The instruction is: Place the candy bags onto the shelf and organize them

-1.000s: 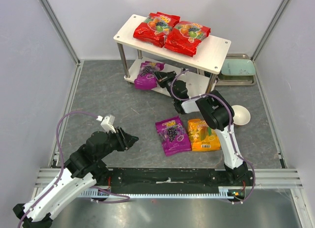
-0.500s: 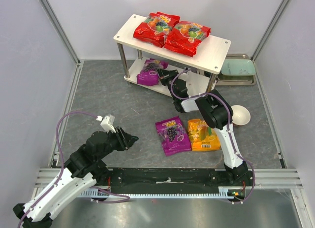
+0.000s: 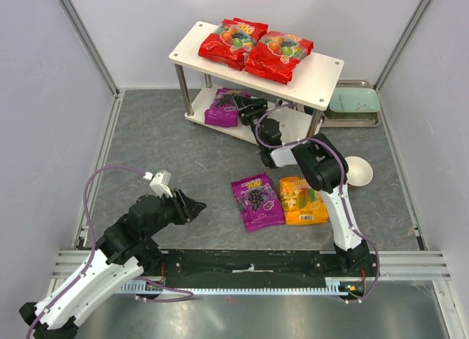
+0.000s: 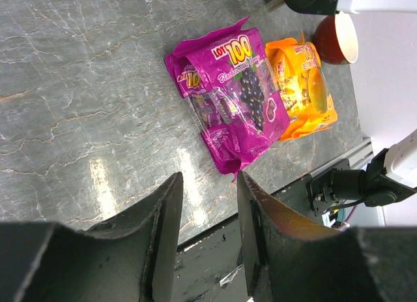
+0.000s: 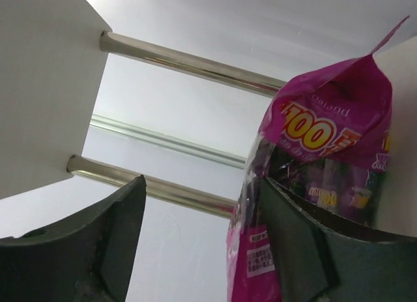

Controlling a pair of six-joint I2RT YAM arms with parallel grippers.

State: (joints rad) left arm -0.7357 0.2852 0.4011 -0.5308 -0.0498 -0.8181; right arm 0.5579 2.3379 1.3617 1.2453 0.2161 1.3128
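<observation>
The shelf (image 3: 322, 72) stands at the back with two red candy bags (image 3: 233, 40) (image 3: 279, 56) on its top board. A purple bag (image 3: 221, 107) lies on the lower board. My right gripper (image 3: 243, 110) is under the top board beside it, jaws open. In the right wrist view, the purple bag (image 5: 319, 178) rests against the right finger (image 5: 300, 243) of that gripper (image 5: 202, 250), with the rest of the gap empty. Two more purple bags, one on top of the other, and an orange bag (image 3: 303, 200) lie on the floor. My left gripper (image 3: 195, 206) (image 4: 208, 230) hovers open and empty left of them.
A pale green tray (image 3: 354, 102) sits right of the shelf and a small bowl (image 3: 359, 170) lies near the right arm's elbow. Silver shelf legs (image 5: 189, 64) cross the right wrist view. White walls close in the grey floor on three sides.
My right gripper pushed the purple bag further onto the lower board, then opened and let it go. The left arm has not moved.
</observation>
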